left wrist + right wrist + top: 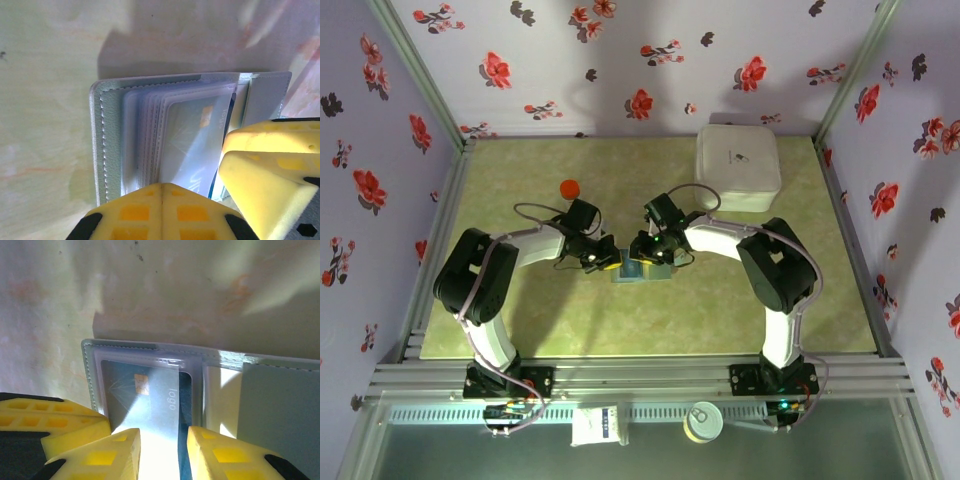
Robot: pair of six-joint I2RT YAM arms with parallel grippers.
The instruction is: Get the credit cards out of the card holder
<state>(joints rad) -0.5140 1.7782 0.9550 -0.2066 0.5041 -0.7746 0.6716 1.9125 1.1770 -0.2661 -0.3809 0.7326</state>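
Yellow left pincer (161, 195) clenched, pressing card holder (107, 140); right pincer (164, 440) part open, tips astride blue card (145, 400) inside.

Pale lilac walls (620, 60) with red and dark flower print
They enclose a mottled light-green tabletop (640, 320); ribbed aluminium rails (640, 375) run along its near edge.

Credit card (150, 405) in card holder (280, 405); box (737, 167) behind, right.

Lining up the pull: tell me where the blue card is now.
In the right wrist view the blue card sits in a clear sleeve of the grey-blue card holder, just beyond the right tool's parted fingers.
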